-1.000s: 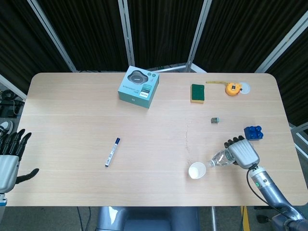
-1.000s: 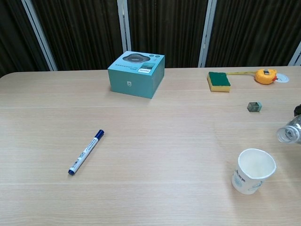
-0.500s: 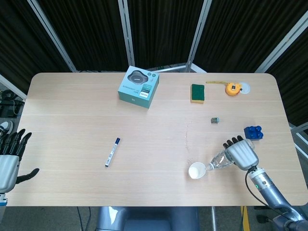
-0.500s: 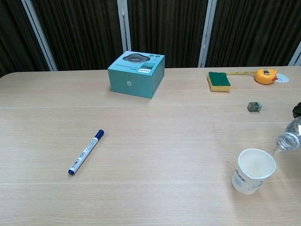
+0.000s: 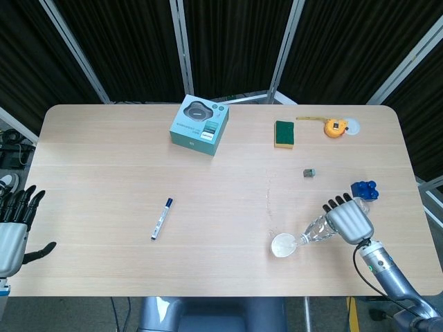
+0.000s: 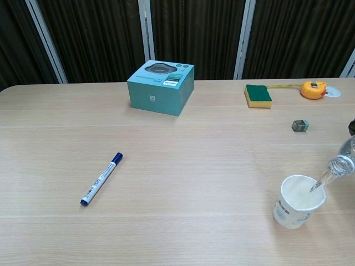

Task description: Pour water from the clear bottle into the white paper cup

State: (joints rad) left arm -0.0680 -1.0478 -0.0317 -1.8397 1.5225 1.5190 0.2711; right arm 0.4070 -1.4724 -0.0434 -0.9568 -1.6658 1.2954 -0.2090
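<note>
gripping the clear bottle (image 5: 315, 231), the right hand (image 5: 349, 220) tilts its mouth over the white paper cup (image 5: 282, 245); left hand (image 5: 12, 232) open, holding nothing.

The clear bottle (image 5: 315, 231) tilts mouth-down over the white paper cup (image 6: 299, 201) (upright, near the table's front edge), water streaming in.

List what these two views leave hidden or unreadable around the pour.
- Clear bottle: the chest view shows only its neck at the right edge; the head view has the right hand covering its body, so the remaining water cannot be judged.
- White paper cup: fill level unclear in both views; the print on its side is too small.
- Blue block: out of sight in the chest view.
- Left hand: cut off by the left edge.
</note>
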